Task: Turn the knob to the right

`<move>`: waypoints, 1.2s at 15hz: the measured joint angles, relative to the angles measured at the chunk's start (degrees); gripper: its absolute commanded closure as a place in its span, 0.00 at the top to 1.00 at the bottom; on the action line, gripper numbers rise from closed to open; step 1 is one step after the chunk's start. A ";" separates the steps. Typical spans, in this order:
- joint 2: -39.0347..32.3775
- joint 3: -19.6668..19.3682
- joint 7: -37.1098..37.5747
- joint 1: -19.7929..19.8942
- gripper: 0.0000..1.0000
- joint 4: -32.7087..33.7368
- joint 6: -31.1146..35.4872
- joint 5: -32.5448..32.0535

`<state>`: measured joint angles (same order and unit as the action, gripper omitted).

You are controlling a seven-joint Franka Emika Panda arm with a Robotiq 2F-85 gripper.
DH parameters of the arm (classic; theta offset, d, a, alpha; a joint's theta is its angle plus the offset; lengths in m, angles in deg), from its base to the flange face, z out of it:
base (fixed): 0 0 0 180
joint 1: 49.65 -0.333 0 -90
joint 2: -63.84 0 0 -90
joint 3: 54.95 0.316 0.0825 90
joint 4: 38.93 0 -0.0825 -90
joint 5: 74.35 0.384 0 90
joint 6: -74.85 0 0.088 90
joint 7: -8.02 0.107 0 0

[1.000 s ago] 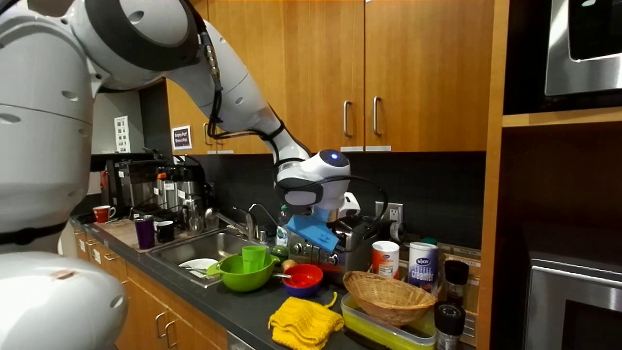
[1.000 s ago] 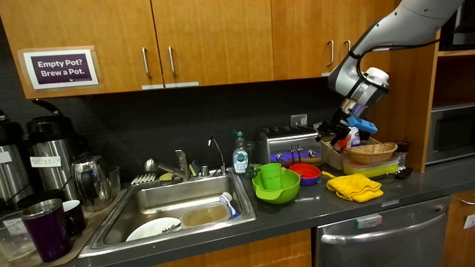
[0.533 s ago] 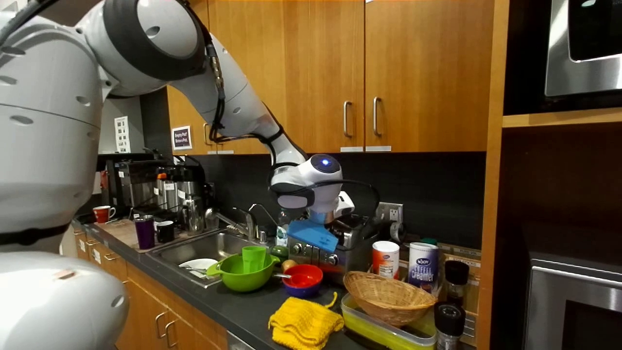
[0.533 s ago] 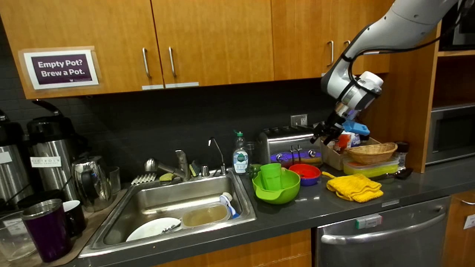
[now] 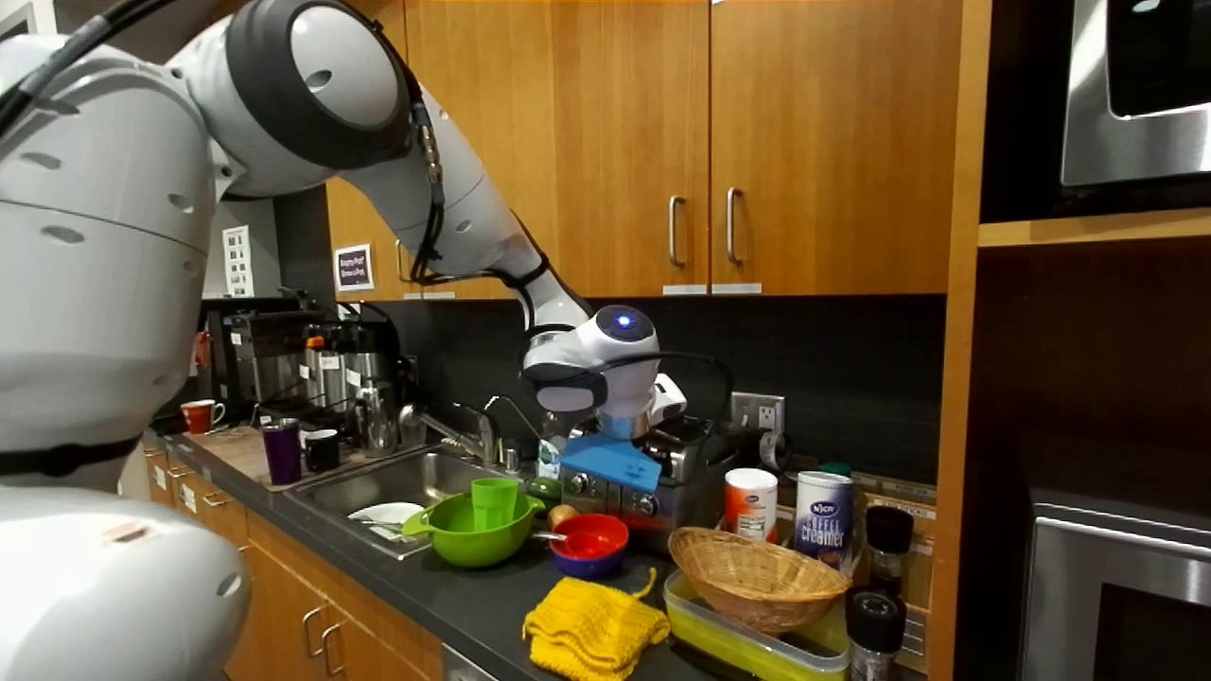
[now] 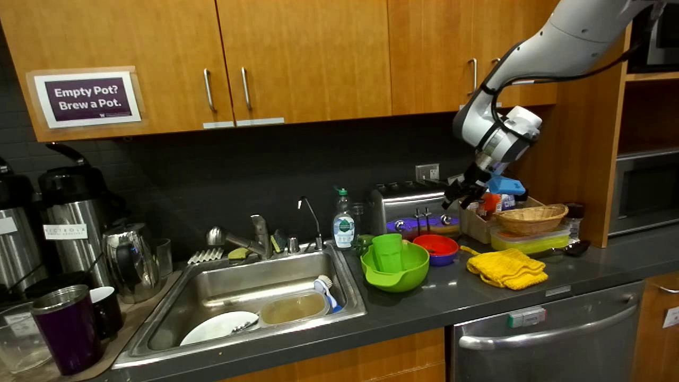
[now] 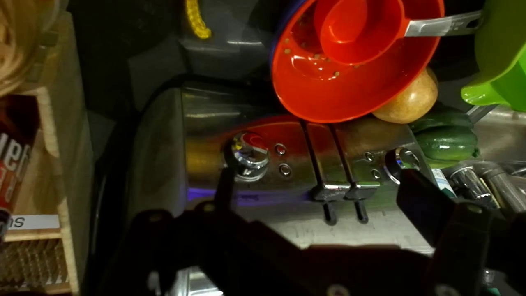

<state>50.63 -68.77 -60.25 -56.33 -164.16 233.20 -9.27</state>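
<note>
A steel toaster (image 6: 419, 197) stands on the counter, with a round chrome knob (image 6: 446, 219) at its right and another chrome knob (image 6: 399, 225) at its left. In the wrist view these are the near-left knob (image 7: 251, 154) and the right knob (image 7: 407, 159), with two levers (image 7: 333, 191) between them. My gripper (image 7: 318, 179) is open and empty over the toaster front. One finger overlaps the edge of each knob in the wrist view; I cannot tell whether they touch. In an exterior view the gripper (image 6: 457, 203) is just above the right-hand knob. In an exterior view a blue piece (image 5: 610, 462) on the wrist hides the fingers.
A red bowl (image 7: 349, 90) with a measuring cup sits before the toaster, beside a green bowl (image 6: 395, 278). A wooden box (image 6: 475, 225), a wicker basket (image 6: 530, 220) and a yellow cloth (image 6: 506, 268) lie to the right. A soap bottle (image 6: 344, 225) stands left, by the sink (image 6: 350, 286).
My gripper has moved slightly left, in one exterior view. The motion is smaller in the last half second. The objects on the counter have not moved.
</note>
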 measured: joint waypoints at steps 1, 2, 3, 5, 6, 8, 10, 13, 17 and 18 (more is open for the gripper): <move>-0.32 -0.03 0.12 0.00 1.00 0.24 0.16 -0.81; -0.66 -0.07 0.17 0.01 1.00 0.50 0.25 -1.55; -0.98 -0.09 0.18 0.02 1.00 0.84 0.28 -2.14; -1.45 -0.09 0.22 0.01 1.00 1.36 0.32 -3.02; -1.69 -0.03 0.08 0.01 1.00 1.64 0.88 -2.94; -1.92 0.29 -0.57 0.00 1.00 1.97 3.30 -2.18; -2.01 0.44 -0.83 -0.01 1.00 2.21 3.86 -1.92; -2.15 0.49 -0.85 0.00 1.00 2.28 4.08 -1.92; -2.18 0.11 0.17 0.16 1.00 2.26 1.77 -2.78; -2.18 -0.31 1.74 0.26 1.00 2.28 0.24 -4.24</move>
<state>48.45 -69.07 -58.51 -56.07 -161.87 233.44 -13.52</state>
